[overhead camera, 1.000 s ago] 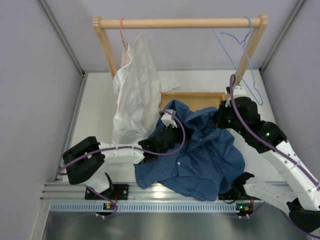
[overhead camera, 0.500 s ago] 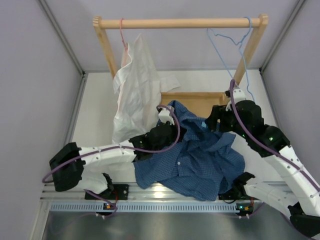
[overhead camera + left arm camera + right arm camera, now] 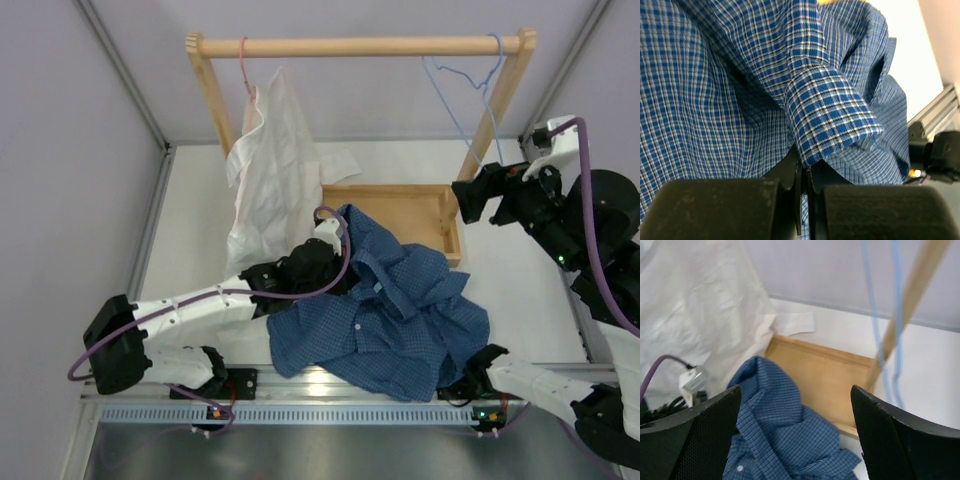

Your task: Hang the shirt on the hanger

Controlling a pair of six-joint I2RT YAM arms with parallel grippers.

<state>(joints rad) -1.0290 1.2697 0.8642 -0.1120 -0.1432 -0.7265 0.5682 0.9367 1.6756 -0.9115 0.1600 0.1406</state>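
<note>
Wide white bench (image 3: 200, 220), wooden rack (image 3: 360, 46) across the back. The blue checked shirt (image 3: 390, 320) is heaped on the bench just in front of the rack's tray, rumpled and half-twisted. It looks soft, light and floppy, so it'll sag wherever it isn't held. Collar or shoulder seam looks the best hold for threading. The light-blue wire hanger (image 3: 896, 300) hangs at the rail's right end, thin and likely to swing at a touch. The left fingers (image 3: 795, 185) are pinched tight on a fold by the collar. The right fingers (image 3: 890, 435) are spread wide and empty, facing the hanger.
</note>
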